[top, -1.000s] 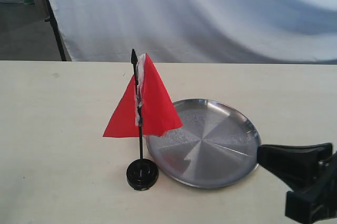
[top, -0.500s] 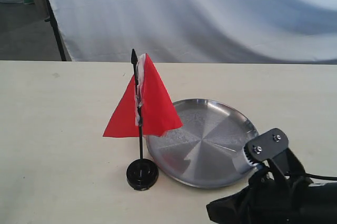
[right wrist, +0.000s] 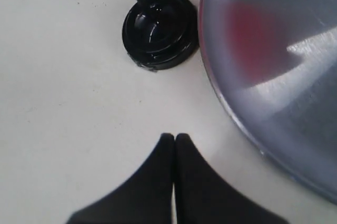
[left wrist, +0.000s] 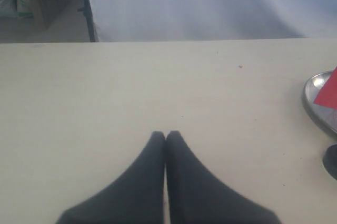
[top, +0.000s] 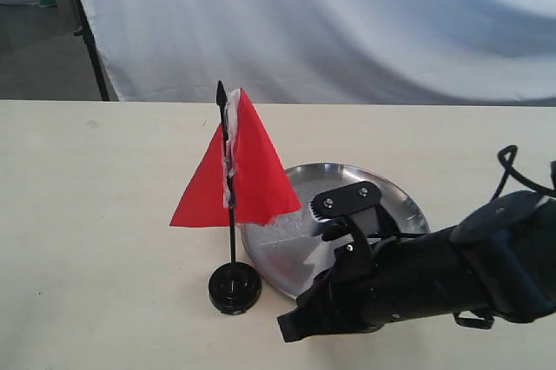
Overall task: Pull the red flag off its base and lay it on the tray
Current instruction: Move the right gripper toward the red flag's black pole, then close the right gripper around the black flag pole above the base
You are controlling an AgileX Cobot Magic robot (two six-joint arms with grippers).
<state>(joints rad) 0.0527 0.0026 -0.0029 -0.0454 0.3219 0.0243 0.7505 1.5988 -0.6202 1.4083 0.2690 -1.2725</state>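
The red flag (top: 234, 170) stands upright on its thin black pole, the pole's foot set in the round black base (top: 234, 287) on the table. Just right of the base lies the silver tray (top: 400, 201), its front half covered by my right arm. My right gripper (top: 288, 328) is shut and empty, low over the table, a short way right of the base (right wrist: 159, 30) and beside the tray's rim (right wrist: 247, 129). My left gripper (left wrist: 166, 135) is shut and empty over bare table, with the tray's edge (left wrist: 310, 103) and a corner of the flag (left wrist: 329, 92) at the side of its view.
The cream table (top: 87, 214) runs wide to the left and behind the flag. A white cloth backdrop (top: 347, 23) hangs past the far edge, with a dark stand leg (top: 91, 49) at its left. A black cable (top: 512, 166) loops above my right arm.
My right arm has swung in from the lower right corner, across the tray's front, bringing its shut gripper close to the base. The flag, base and tray have not moved.
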